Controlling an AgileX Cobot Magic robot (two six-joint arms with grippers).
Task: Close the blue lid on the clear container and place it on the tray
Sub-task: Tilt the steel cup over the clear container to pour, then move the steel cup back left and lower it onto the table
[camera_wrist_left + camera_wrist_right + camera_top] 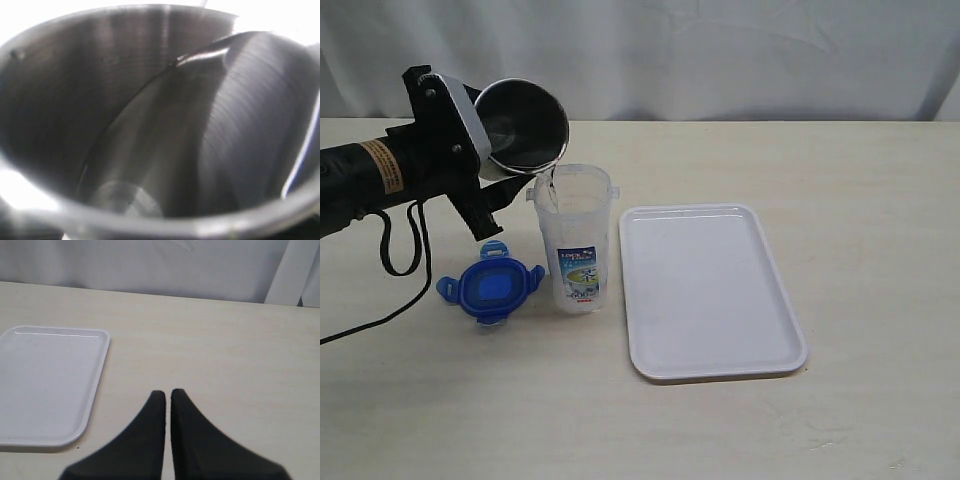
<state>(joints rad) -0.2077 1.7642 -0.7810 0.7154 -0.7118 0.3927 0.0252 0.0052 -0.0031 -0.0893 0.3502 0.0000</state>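
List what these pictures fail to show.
- Left wrist view: the steel cup fills the frame, hiding everything beyond it.
- Exterior view: the label on the clear container is too small to read; fill level unclear.
- Right wrist view: the tray is cut off by the frame edge.

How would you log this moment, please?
left arm: steel cup tilted over clear container | right fingers: shut | blue lid: on table | tray: empty

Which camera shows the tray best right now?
The exterior view: the whole tray lies in frame beside the clear container. The right wrist view crops part of it. The left wrist view shows only the inside of the steel cup.
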